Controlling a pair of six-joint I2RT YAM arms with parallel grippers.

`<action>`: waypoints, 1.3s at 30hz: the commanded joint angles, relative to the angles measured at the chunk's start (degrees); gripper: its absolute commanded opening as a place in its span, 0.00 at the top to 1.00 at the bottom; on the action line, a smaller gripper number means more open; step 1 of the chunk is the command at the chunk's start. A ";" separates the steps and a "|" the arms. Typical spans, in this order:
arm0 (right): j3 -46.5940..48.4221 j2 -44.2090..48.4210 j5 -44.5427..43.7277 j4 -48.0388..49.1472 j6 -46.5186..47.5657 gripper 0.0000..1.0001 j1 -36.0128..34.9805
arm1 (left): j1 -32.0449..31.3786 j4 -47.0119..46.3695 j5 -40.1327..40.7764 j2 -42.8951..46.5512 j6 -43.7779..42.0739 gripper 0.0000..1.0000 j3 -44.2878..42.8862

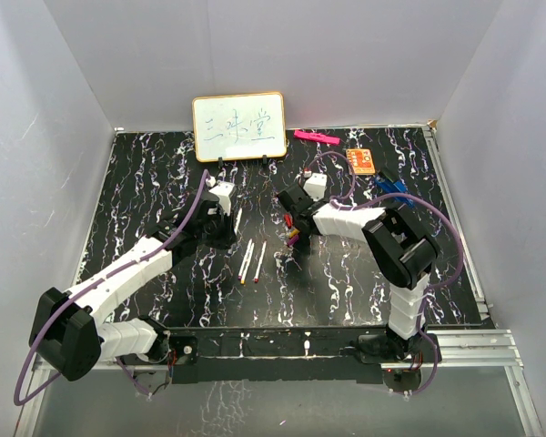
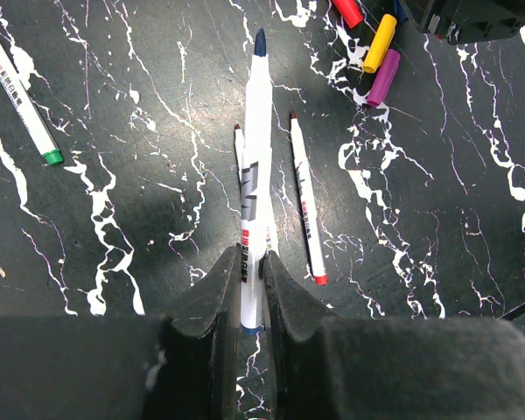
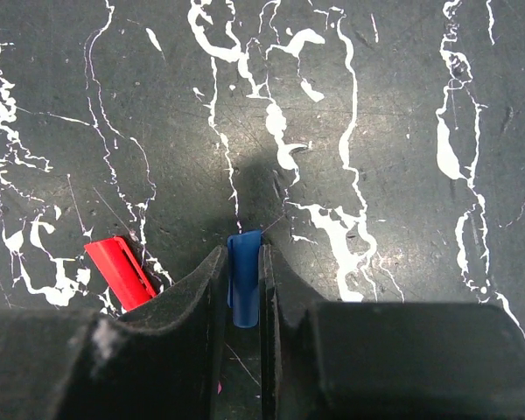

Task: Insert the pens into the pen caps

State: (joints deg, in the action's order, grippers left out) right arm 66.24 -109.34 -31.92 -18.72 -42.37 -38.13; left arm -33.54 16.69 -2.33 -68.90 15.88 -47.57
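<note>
1. Left gripper [image 2: 251, 258] is clamped on the rear of the blue-tipped pen [image 2: 257, 131]; its bare nib points straight ahead.
2. Right gripper [image 3: 241, 252] is pinched shut on the blue cap [image 3: 244, 280]. The red cap [image 3: 120, 269] lies loose just to its left.
3. Ahead of the left gripper, the red-tipped pen [image 2: 304, 197] lies just right of the held one and the green-tipped pen [image 2: 22, 101] far left. The yellow cap [image 2: 379, 42] and purple cap [image 2: 383, 77] lie ahead-right.
4. Judgement: no pen visibly capped. The blue pair is in hand but not yet joined, and every other pen is left.
</note>
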 commanded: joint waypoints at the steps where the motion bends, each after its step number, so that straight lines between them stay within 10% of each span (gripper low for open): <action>1: -2.60 -4.02 6.52 -5.64 1.05 1.00 0.03 | 0.08 -0.20 -0.67 1.01 -0.37 1.00 -0.91; 13: -0.69 11.62 4.16 2.61 8.29 1.00 1.57 | 0.13 -4.61 -9.25 0.67 -1.08 1.00 0.48; 39: -34.06 42.74 25.90 69.57 14.25 1.00 3.17 | -5.70 -40.50 -24.97 -5.12 11.07 1.00 7.74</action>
State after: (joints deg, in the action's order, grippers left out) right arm 34.72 -68.29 -8.88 32.36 -27.00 -35.03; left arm -37.50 -15.73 -25.15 -73.91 24.73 -40.27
